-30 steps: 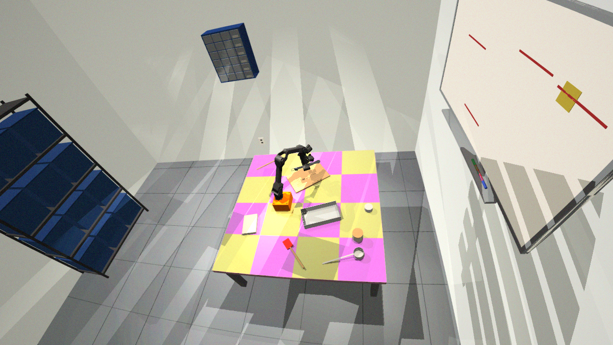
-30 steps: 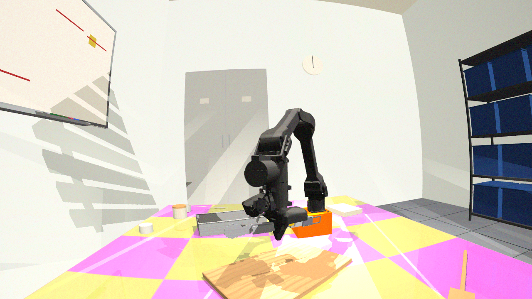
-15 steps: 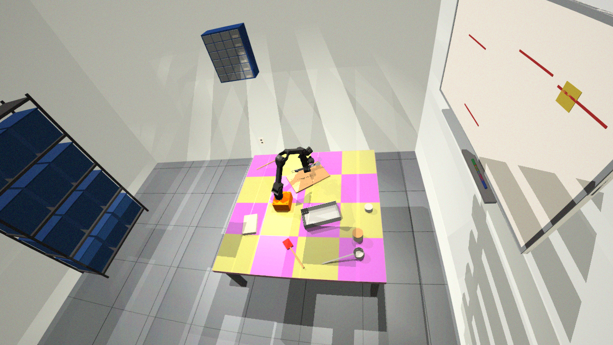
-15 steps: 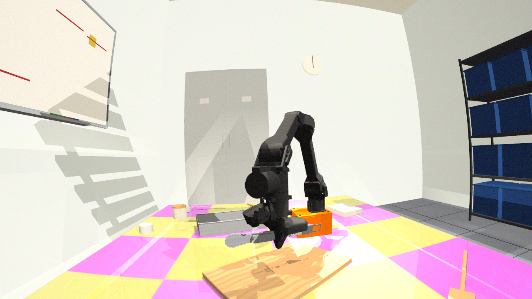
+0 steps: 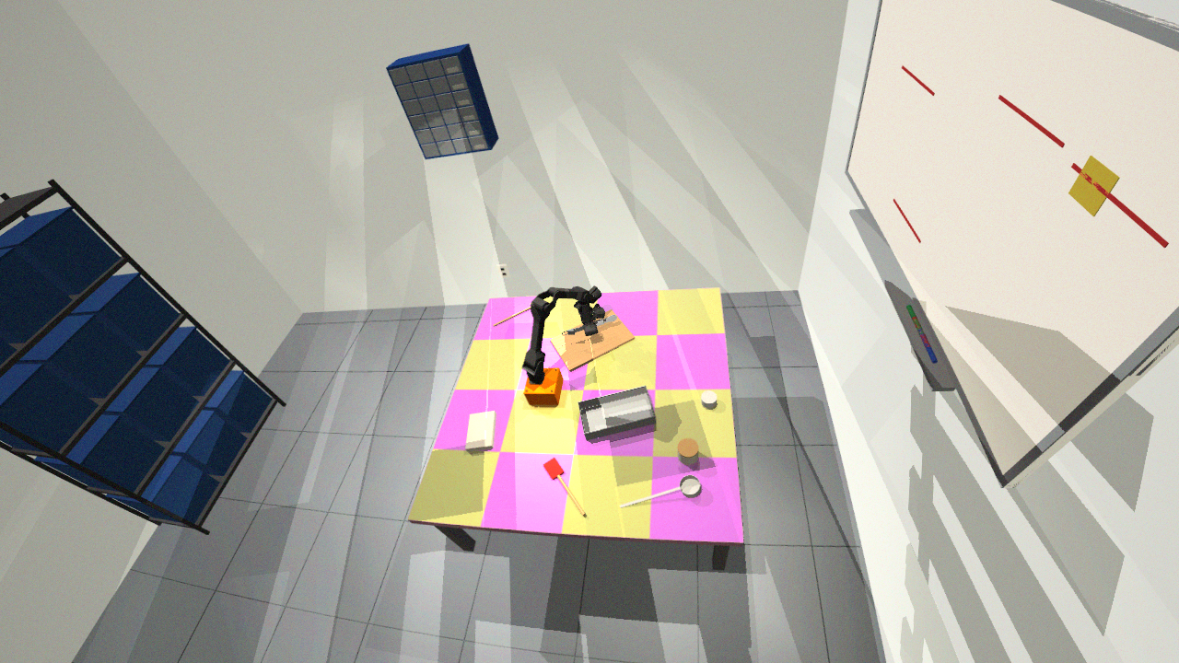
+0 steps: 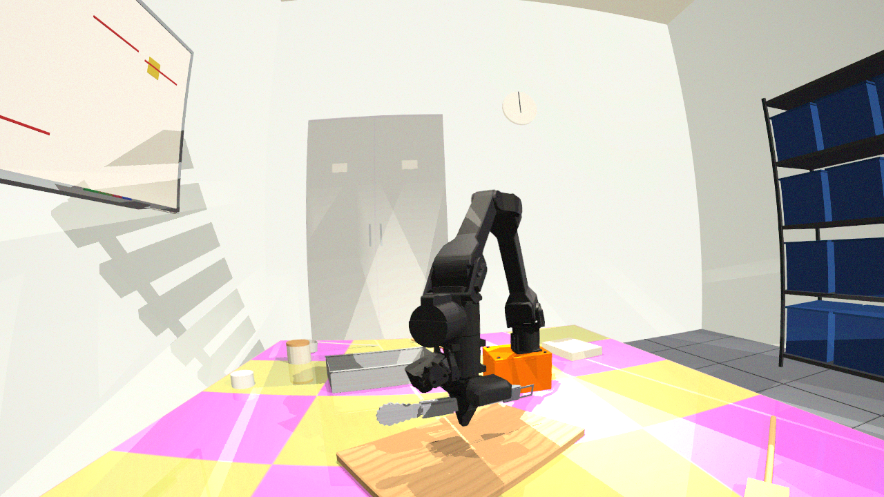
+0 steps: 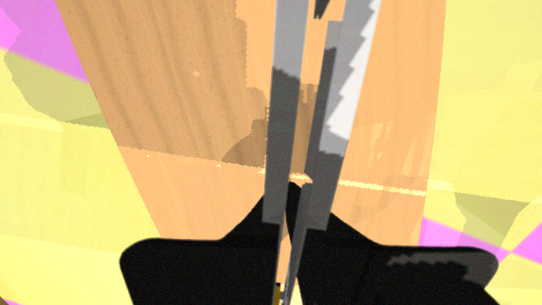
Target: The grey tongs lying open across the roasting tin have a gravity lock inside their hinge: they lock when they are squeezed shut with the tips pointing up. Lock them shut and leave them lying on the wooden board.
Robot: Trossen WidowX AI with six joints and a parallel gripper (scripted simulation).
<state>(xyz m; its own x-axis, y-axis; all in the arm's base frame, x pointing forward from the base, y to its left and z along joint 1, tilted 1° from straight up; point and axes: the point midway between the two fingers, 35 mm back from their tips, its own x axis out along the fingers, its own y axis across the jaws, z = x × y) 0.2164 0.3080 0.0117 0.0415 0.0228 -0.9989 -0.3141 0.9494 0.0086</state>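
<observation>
The grey tongs point(image 6: 440, 407) point(image 7: 285, 106) are held level a little above the wooden board point(image 5: 577, 355) point(image 6: 382, 462) point(image 7: 169, 106). Their two arms lie close together, with a narrow gap between them in the wrist view. The scalloped tips point left in the exterior view, and the hinge end with its loop is at the right. My gripper point(image 5: 590, 331) point(image 6: 465, 421) point(image 7: 282, 188) points down over the board and is shut on the tongs' arms. The lock inside the hinge is hidden. The grey roasting tin point(image 5: 626, 427) point(image 6: 371, 378) stands apart from the board, without the tongs.
The arm's orange base point(image 5: 542, 391) point(image 6: 519, 373) stands beside the tin. A wooden-handled tool point(image 6: 770, 438) lies near the board. A white block point(image 5: 480, 429), a red spatula point(image 5: 554, 469), a small pan point(image 5: 691, 487), a lidded jar point(image 5: 688, 452) and a white pot point(image 5: 708, 400) are farther off.
</observation>
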